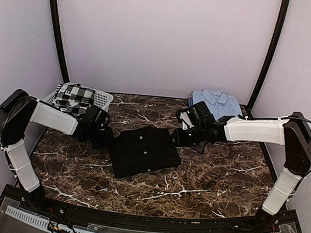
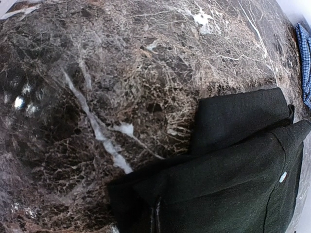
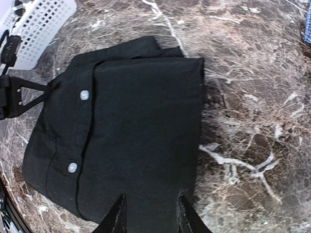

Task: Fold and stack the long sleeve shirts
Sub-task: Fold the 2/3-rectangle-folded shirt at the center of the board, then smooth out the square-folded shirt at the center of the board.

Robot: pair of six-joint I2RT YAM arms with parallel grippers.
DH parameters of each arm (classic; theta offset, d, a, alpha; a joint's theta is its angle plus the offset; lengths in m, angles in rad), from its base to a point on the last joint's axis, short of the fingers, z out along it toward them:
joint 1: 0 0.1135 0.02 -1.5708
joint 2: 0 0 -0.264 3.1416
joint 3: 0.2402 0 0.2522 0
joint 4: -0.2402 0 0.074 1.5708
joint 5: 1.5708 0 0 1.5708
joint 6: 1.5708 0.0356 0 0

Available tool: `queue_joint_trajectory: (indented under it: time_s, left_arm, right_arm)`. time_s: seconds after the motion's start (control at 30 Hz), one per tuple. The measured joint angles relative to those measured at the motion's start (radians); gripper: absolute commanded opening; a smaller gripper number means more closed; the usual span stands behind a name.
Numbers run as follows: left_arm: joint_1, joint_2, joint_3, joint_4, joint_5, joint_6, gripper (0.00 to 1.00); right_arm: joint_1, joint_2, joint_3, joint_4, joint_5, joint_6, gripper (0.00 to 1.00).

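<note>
Dark, white-veined marble forms the counter (image 1: 221, 172), walled in pale lilac, where two robot arms reach inward toward one folded garment.

At far left stands one white plastic basket (image 1: 105, 97) holding one black-and-white checked cloth (image 1: 75, 96). Just in front of the basket, the left hand (image 1: 103, 133) sits low at the left edge of the black shirt (image 1: 144, 151). From the right wrist camera its dark fingers appear to meet the cloth at that edge, but how far apart they stand cannot be told. Its own wrist camera shows mostly bare marble and much of the shirt.

Two long sleeve shirts are in view. The black one lies mid-counter, folded into a rough rectangle and turned slightly off square, with three pale buttons (image 3: 84, 95) showing along its front placket (one fold of cloth pokes out at the far-left corner).

The right hand (image 1: 180, 134) hovers at the shirt's right edge. In its wrist camera its two fingertips (image 3: 118, 217) stand well apart, with flat black cloth visible between them; it grips nothing, and whether the tips touch the fabric is unclear.

Behind that arm, at the counter's back right, the light blue shirt (image 1: 217, 103) lies folded, collar up, well apart from the black one.
</note>
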Motion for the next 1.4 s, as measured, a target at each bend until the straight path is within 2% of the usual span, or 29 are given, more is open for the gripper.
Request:
queue_joint_trajectory:
  time_s: [0.37, 0.6, 0.7, 0.77, 0.93, 1.13, 1.23, 1.4]
  left_arm:
    - [0.000, 0.006, -0.002, 0.011, -0.021, -0.014, 0.00]
    - [0.000, 0.007, -0.008, 0.028, -0.021, -0.014, 0.00]
    - [0.000, 0.007, -0.008, 0.027, -0.021, -0.014, 0.00]
    - [0.000, 0.007, -0.008, 0.027, -0.022, -0.013, 0.03]
    - [0.000, -0.006, -0.007, 0.006, -0.031, 0.009, 0.30]
    - [-0.002, -0.077, -0.006, -0.103, -0.061, 0.040, 0.45]
    - [-0.022, -0.145, 0.019, -0.174, -0.095, 0.060, 0.45]
    - [-0.097, -0.246, 0.063, -0.209, -0.096, 0.067, 0.36]
  right_arm:
    - [0.203, -0.017, 0.029, -0.053, 0.063, -0.006, 0.47]
    - [0.299, 0.143, 0.179, -0.100, 0.176, 0.002, 0.55]
    - [0.314, 0.239, 0.232, -0.115, 0.209, 0.002, 0.63]
    - [0.319, 0.291, 0.253, -0.127, 0.222, 0.004, 0.67]
    - [0.325, 0.354, 0.321, -0.153, 0.258, -0.001, 0.77]
    - [0.327, 0.360, 0.327, -0.164, 0.269, 0.003, 0.82]
    - [0.327, 0.356, 0.327, -0.166, 0.269, 0.003, 0.83]
    - [0.327, 0.317, 0.327, -0.191, 0.269, 0.005, 0.84]
